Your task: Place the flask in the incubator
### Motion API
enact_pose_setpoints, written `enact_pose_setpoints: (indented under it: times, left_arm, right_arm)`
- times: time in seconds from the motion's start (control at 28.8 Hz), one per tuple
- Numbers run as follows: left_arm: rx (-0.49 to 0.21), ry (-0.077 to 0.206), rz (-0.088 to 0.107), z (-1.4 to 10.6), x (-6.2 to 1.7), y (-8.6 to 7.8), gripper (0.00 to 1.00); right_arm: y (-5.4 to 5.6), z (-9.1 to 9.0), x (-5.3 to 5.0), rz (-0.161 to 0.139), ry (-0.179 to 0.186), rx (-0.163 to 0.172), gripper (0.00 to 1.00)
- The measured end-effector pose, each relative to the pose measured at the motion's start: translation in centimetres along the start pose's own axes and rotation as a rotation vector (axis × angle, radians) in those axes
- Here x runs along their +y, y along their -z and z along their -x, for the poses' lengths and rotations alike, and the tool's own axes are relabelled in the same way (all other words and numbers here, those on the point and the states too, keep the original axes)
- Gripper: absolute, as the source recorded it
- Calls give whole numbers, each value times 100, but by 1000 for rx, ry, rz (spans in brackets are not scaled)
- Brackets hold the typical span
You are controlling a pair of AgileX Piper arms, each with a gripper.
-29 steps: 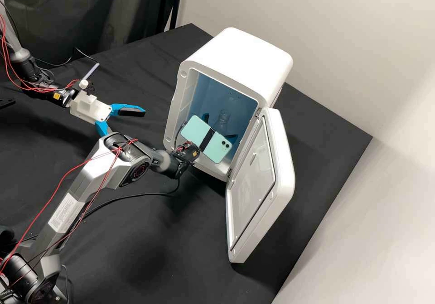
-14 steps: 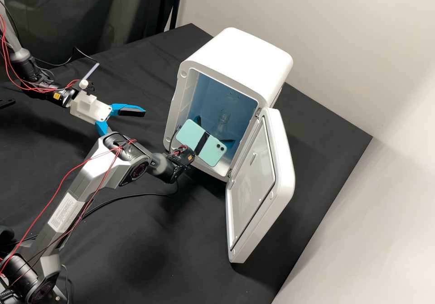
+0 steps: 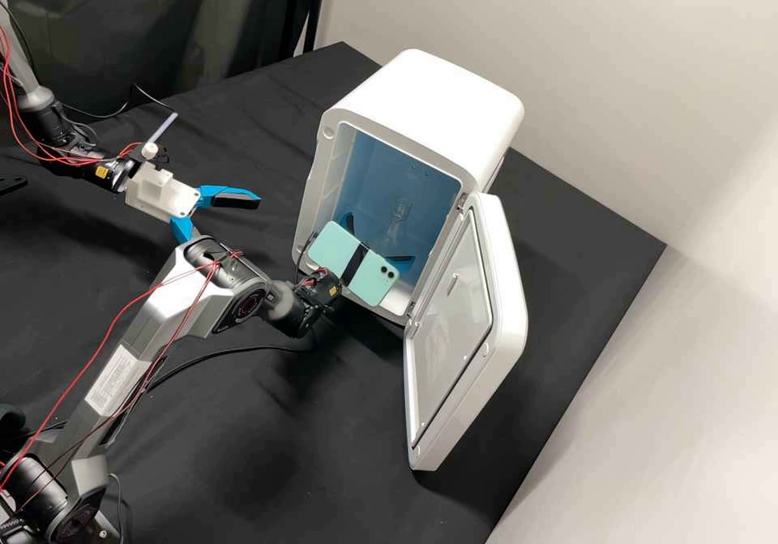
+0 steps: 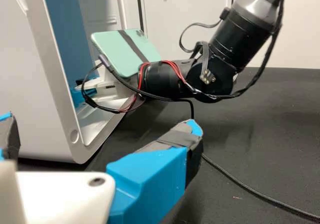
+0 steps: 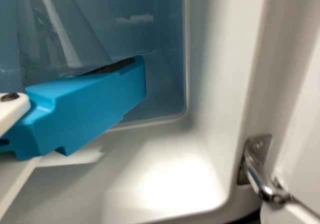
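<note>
The clear glass conical flask (image 3: 399, 210) stands upright on the floor of the white box-shaped incubator (image 3: 454, 106) with a blue interior. The incubator sits near the far right edge of the black-draped table (image 3: 243, 447), its white door (image 3: 466, 341) swung open. The right claw (image 3: 377, 240) is in the incubator's mouth, blue fingers apart, with the flask just beyond them, unclamped. A mint-green phone (image 3: 356, 264) sits on that wrist. The left claw (image 3: 220, 218) hangs over the table toward its left edge, fingers spread, holding nothing.
</note>
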Motion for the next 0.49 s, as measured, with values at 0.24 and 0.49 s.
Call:
enact_pose_setpoints:
  times: [0.24, 0.49]
  left_arm:
    - [0, 0, 0, 0, 0, 0, 100]
    - [0, 0, 0, 0, 0, 0, 100]
  right_arm:
    - [-82, 117, 77, -3, -37, 9, 100]
    - [-187, 265, 73, -10, -39, -13, 100]
